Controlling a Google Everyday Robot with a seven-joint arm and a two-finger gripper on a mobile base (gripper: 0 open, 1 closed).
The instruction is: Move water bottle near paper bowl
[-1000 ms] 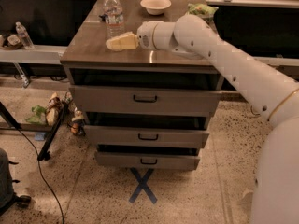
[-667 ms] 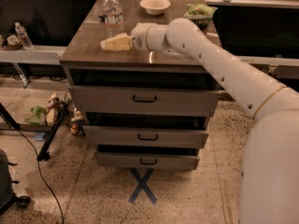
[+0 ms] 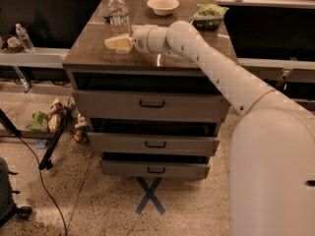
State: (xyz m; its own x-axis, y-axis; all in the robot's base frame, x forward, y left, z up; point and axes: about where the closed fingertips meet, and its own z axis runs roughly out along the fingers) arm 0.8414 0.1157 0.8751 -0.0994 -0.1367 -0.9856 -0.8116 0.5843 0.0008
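The water bottle [image 3: 119, 13] stands upright on the left part of the dark cabinet top [image 3: 93, 53], clear with a white cap and pale label. The paper bowl [image 3: 163, 5], white and shallow, sits at the back middle, to the right of the bottle with a gap between them. My gripper [image 3: 117, 43] points left at the end of the long white arm and sits just in front of the bottle's base, at its lower part. Nothing shows as held in it.
A green-and-white snack bag [image 3: 209, 12] lies at the back right of the top. The cabinet has three drawers [image 3: 151, 103], slightly pulled out. A smaller clear bottle [image 3: 23, 37] stands on a ledge far left. Cables, toys and a blue X [image 3: 149, 195] are on the floor.
The arm has swung left: the gripper moved a little further left by the water bottle. Bottle and bowl have not moved.
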